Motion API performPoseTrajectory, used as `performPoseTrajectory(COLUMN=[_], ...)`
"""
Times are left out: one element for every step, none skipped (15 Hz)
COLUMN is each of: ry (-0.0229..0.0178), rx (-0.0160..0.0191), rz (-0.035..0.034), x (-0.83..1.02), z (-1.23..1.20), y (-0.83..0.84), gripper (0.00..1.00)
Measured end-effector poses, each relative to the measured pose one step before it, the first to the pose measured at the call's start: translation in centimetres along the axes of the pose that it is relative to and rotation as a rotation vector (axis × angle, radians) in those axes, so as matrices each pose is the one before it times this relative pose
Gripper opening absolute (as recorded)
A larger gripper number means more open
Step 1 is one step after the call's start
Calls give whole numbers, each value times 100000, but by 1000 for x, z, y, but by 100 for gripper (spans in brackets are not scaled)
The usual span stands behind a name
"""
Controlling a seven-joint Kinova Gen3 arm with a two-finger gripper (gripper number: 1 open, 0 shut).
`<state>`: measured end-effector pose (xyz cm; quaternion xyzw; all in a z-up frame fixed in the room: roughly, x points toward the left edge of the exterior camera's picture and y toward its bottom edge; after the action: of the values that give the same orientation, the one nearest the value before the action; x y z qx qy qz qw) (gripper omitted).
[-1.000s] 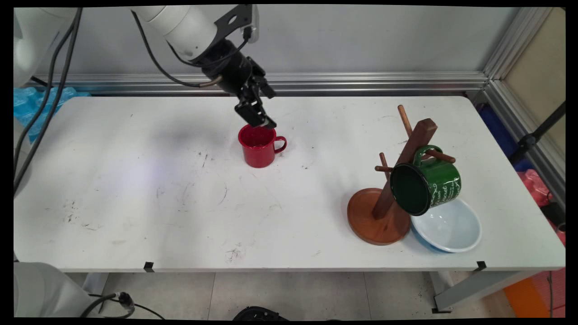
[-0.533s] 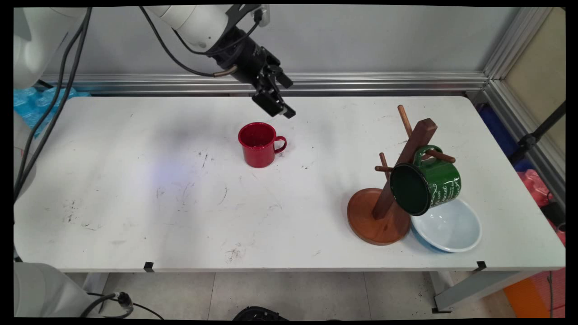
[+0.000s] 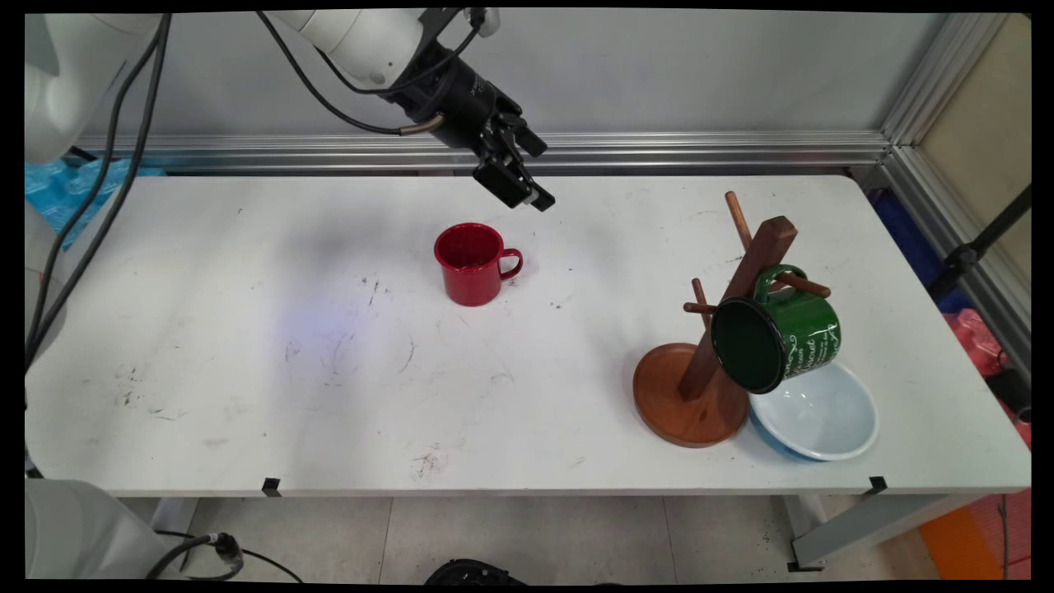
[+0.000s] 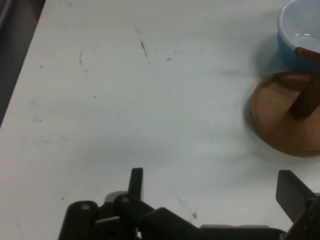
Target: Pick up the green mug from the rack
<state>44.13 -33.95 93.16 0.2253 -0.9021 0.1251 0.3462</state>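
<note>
Gripper [image 3: 527, 191] is up in the air above the far half of the bench [image 3: 247, 395], tilted, tips pointing down toward 4 o'clock. The hand view settles it: the fingers [image 4: 136, 180] stand wide apart with only bare white bench showing between them, so the grip is empty and touches nothing.

Nearest thing is the red mug [image 3: 471, 263], standing upright on the bench at about 7 o'clock from the gripper in the main view. It is clearly apart from the gripper, with daylight between the tips and the rim. Its mouth faces up and its handle sticks out toward 3 o'clock.

Over at 4 o'clock from the mug, and well apart from it, is the wooden mug rack [image 3: 745, 280], a leaning post on a round base [image 3: 667, 395]. A green mug [image 3: 790, 333] hangs by its handle on one peg, its dark mouth turned toward 8 o'clock. A pale blue bowl [image 3: 823, 416] sits just beside the base at its 4 o'clock, partly under the green mug.

The hand view catches that base and bowl at its 2 o'clock, but not the red mug. Black cables [image 3: 329, 99] hang off the arm, clear of everything on the bench
</note>
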Motion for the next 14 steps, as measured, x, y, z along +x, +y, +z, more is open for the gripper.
performPoseTrajectory(ry=[-123, -130, -653, -573, -1242, -889, -909, -655, -516, -467, -573, -470, -415, -254], rx=[23, 18, -75, -151, -627, -537, -698, -653, -651, -718, -1265, -1152, -1098, -737], rz=[-473, -427, -1361, -903, -1543, -1144, -1081, -953, -754, -807, -1373, -1017, -1064, -693], x=[-16, -4, -46, -37, -104, -86, -103, -75, -57, -50, -53, -46, -59, -33], z=[11, -15, -38, -59, -195, -215, -255, -222, -179, -167, -253, -159, -149, -92], y=[174, 192, 706, 598, 1204, 863, 908, 764, 654, 660, 1069, 842, 812, 541], gripper=[100, 100, 100, 100, 100, 100, 100, 100, 100, 100, 100, 100, 100, 100])
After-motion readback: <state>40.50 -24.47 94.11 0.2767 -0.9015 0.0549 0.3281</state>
